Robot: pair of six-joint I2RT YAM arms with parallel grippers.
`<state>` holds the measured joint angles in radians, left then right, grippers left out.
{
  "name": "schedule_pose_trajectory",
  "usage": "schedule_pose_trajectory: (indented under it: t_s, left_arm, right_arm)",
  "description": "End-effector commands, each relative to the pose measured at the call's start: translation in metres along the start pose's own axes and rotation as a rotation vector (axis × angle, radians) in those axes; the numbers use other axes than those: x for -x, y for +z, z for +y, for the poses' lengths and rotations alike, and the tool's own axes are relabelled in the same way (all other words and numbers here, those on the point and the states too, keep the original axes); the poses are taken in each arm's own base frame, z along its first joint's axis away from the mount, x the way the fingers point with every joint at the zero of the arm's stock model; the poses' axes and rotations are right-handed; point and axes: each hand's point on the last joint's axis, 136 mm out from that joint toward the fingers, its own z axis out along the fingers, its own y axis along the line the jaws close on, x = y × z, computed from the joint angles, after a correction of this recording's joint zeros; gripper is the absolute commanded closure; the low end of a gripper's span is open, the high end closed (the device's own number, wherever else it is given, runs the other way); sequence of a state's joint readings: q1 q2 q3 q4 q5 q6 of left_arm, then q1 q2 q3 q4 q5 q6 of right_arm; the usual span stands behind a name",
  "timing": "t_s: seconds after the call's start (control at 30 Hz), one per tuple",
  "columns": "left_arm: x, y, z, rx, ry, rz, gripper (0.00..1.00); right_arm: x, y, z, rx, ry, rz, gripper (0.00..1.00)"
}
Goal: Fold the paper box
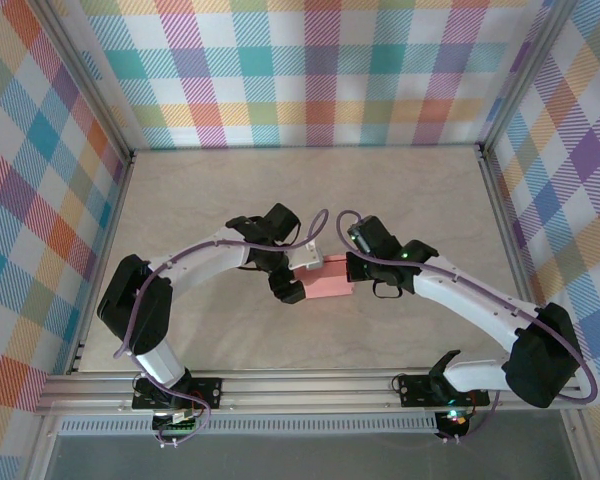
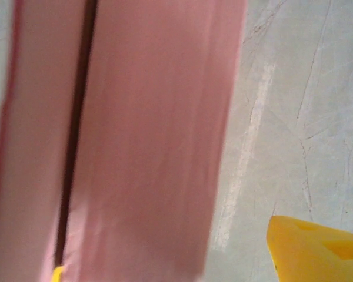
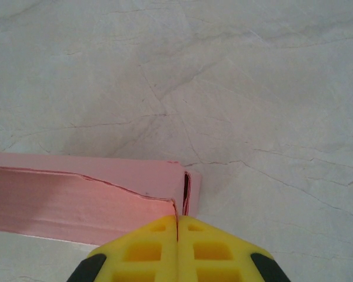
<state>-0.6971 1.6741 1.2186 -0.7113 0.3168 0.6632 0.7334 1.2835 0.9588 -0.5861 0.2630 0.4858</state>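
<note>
Fingers of the right gripper (image 3: 177,220) press tight together, pinching the box (image 3: 76,200) by its edge at one corner. The left gripper (image 1: 292,282) stands spread, straddling the box's other end, one finger (image 2: 317,249) clear of the card. Both arms bow inward, meeting mid-table (image 1: 230,200). One box, two grippers.

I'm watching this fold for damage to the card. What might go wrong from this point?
1. The right claw is shut on one thin wall at the corner of the paper box; a hard pull there might crease or tear the card.
2. The left claw stands open, its finger apart from the box, so the box may swivel about that single pinch.
3. The dark seam between panels gapes; it may spring wider.
</note>
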Motion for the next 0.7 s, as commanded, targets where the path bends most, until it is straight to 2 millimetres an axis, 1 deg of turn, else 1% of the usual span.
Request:
schedule_pose_trajectory:
  t_s: [0.0, 0.13, 0.2, 0.27, 0.3, 0.4, 0.53, 0.6, 0.63, 0.67]
  left_arm:
    - [0.015, -0.016, -0.004, 0.036, 0.025, -0.068, 0.12]
    - [0.024, -0.032, 0.001, 0.090, 0.007, -0.113, 0.00]
    - [0.030, -0.041, 0.007, 0.134, -0.036, -0.144, 0.00]
    - [0.037, -0.052, 0.015, 0.188, -0.126, -0.177, 0.00]
    - [0.039, -0.059, 0.016, 0.200, -0.158, -0.195, 0.00]
    - [0.036, -0.071, 0.019, 0.237, -0.265, -0.209, 0.00]
    - [0.021, -0.077, 0.020, 0.258, -0.387, -0.111, 0.16]
    - [0.015, -0.077, 0.018, 0.253, -0.402, -0.050, 0.25]
    - [0.014, -0.075, 0.015, 0.247, -0.399, -0.025, 0.33]
    - [0.013, -0.073, 0.012, 0.245, -0.393, -0.007, 0.36]
  right_arm:
    - [0.002, -0.004, -0.001, -0.011, -0.028, -0.032, 1.00]
    - [0.004, -0.006, -0.002, -0.028, -0.044, -0.037, 1.00]
    - [0.004, -0.005, -0.001, -0.026, -0.045, -0.036, 1.00]
    - [0.003, -0.004, 0.000, -0.023, -0.048, -0.033, 1.00]
    - [0.003, -0.004, 0.001, -0.022, -0.046, -0.033, 1.00]
    - [0.004, -0.003, 0.003, -0.017, -0.051, -0.031, 1.00]
    - [0.002, -0.001, 0.005, -0.014, -0.058, -0.022, 1.00]
    - [0.002, 0.000, 0.005, -0.012, -0.060, -0.018, 1.00]
    - [0.002, 0.000, 0.006, -0.010, -0.060, -0.017, 1.00]
    - [0.001, 0.001, 0.006, -0.010, -0.060, -0.016, 1.00]
